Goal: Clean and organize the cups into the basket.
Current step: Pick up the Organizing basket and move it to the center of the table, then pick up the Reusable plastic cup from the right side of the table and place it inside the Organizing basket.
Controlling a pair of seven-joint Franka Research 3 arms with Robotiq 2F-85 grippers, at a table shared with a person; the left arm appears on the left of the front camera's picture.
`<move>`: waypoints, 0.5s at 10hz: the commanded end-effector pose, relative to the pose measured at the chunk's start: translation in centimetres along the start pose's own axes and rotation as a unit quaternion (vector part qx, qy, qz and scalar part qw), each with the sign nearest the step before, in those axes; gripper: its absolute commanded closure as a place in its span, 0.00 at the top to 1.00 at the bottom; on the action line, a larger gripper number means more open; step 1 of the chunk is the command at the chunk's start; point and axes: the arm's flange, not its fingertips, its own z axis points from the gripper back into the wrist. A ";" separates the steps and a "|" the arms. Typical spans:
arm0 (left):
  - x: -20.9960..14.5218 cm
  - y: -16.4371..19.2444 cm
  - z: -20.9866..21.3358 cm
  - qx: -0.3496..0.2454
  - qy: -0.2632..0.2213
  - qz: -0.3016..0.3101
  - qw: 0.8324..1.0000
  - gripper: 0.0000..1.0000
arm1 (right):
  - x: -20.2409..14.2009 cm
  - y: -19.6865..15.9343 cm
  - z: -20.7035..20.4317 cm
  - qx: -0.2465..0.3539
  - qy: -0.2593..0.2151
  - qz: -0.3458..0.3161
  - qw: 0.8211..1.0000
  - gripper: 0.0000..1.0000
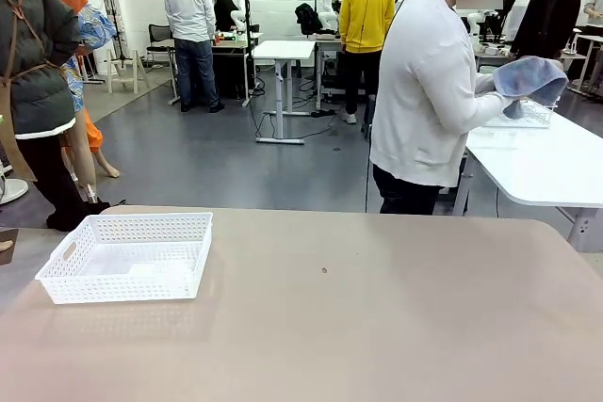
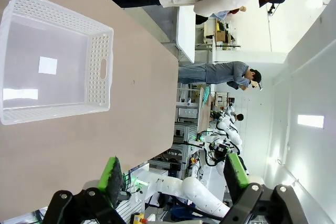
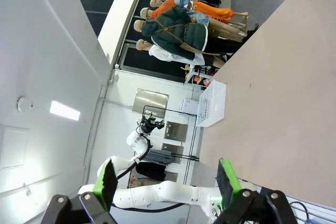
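Note:
The white lattice basket (image 1: 127, 253) sits empty at the left of the tan table; it also appears in the left wrist view (image 2: 52, 61) and far off in the right wrist view (image 3: 212, 103). The cups are out of view. A person in a white top stands behind the far edge, turned toward a side table, holding a blue-grey cloth (image 1: 529, 80). My left gripper (image 2: 176, 177) is open and holds nothing, well off from the basket. My right gripper (image 3: 168, 179) is open too, raised, with nothing between its fingers.
A small dark speck (image 1: 324, 270) lies mid-table. A white side table (image 1: 542, 162) stands behind the far right corner, with a clear container (image 1: 520, 116) on it. Other people and workbenches fill the room farther back.

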 end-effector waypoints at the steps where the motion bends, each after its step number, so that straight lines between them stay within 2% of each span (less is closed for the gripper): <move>1: -0.1 0.0 0.1 -0.004 0.000 0.000 1.000 1.00 | 0.3 0.1 0.1 0.011 -0.006 0.011 1.000 1.00; 5: -0.1 0.0 0.1 -0.004 0.000 0.000 1.000 1.00 | 0.3 0.1 0.1 0.011 -0.006 0.011 1.000 1.00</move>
